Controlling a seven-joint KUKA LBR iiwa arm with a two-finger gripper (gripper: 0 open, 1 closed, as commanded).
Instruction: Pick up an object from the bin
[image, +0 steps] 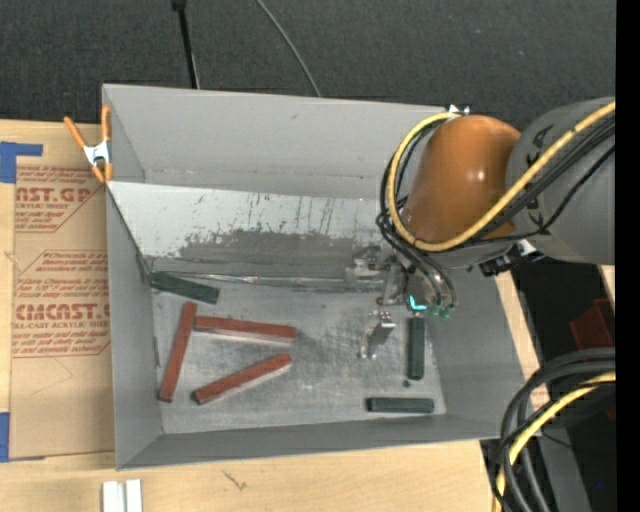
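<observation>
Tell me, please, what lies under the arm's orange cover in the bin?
The gripper hangs below it over the bare floor of the bin, with a dark green stick close beside it. The cover hides the bin's back right corner, so anything lying there cannot be seen.

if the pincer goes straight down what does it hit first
Likely the bare floor of the grey metal bin; the pincer hangs beside the dark green rectangular bar, but depth is unclear.

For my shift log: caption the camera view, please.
Gripper hangs over the bin floor beside a dark green stick; three red-brown sticks lie left.
</observation>
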